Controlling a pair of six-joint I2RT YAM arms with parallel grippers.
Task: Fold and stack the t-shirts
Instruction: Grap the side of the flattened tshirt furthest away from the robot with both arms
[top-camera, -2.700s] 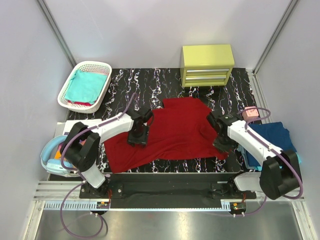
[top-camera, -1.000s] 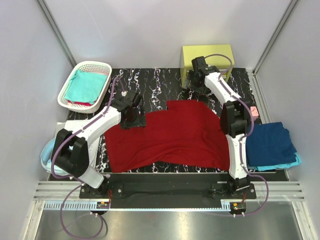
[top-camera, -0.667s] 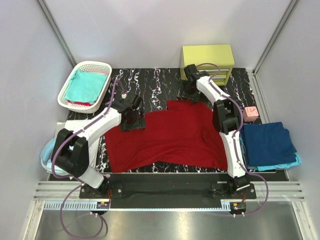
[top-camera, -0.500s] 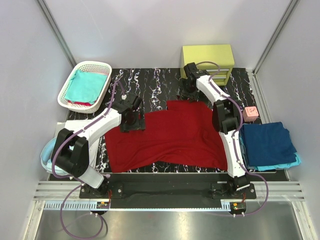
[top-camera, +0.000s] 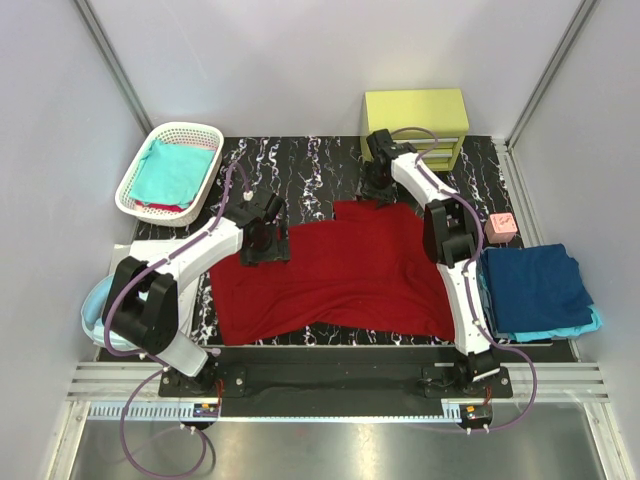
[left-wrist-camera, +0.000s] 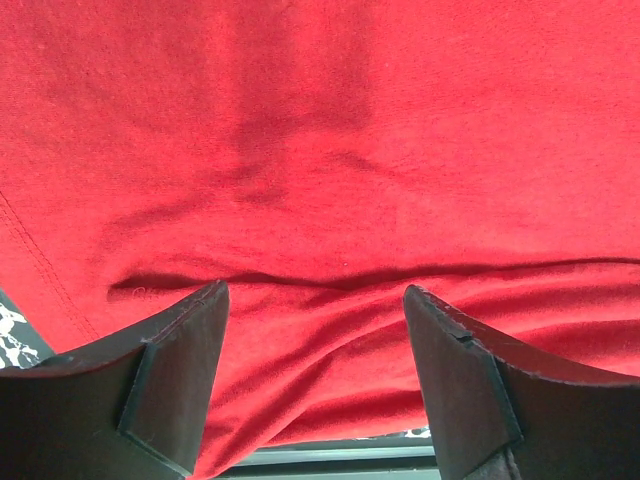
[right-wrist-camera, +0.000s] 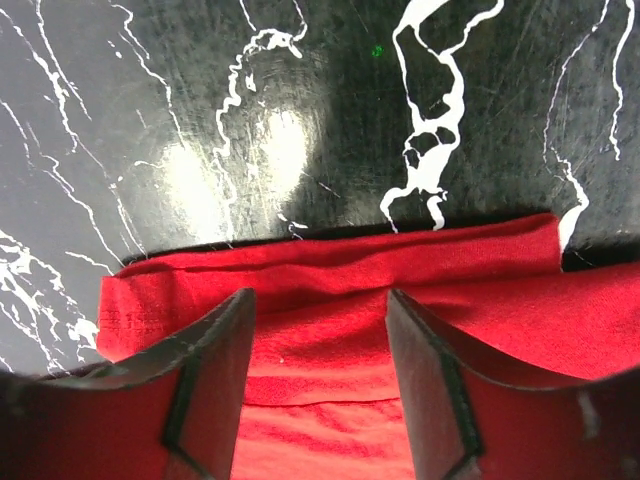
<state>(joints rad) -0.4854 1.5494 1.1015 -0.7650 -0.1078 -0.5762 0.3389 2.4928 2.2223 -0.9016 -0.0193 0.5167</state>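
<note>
Left end effector (left-wrist-camera: 312, 295): jaws wide, nothing gripped, low over dark red t-shirt (top-camera: 340, 270) at its 10 o'clock corner. Right end effector (right-wrist-camera: 320, 300): jaws wide, empty, above its 12 o'clock hem. Shirt spread flat mid-counter (top-camera: 310, 170). Navy t-shirt (top-camera: 535, 285) folded at 3 o'clock.

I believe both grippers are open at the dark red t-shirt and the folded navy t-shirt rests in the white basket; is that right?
Not quite: the navy t-shirt rests at the table's right side, not in the white basket, as the top external view shows.
</note>
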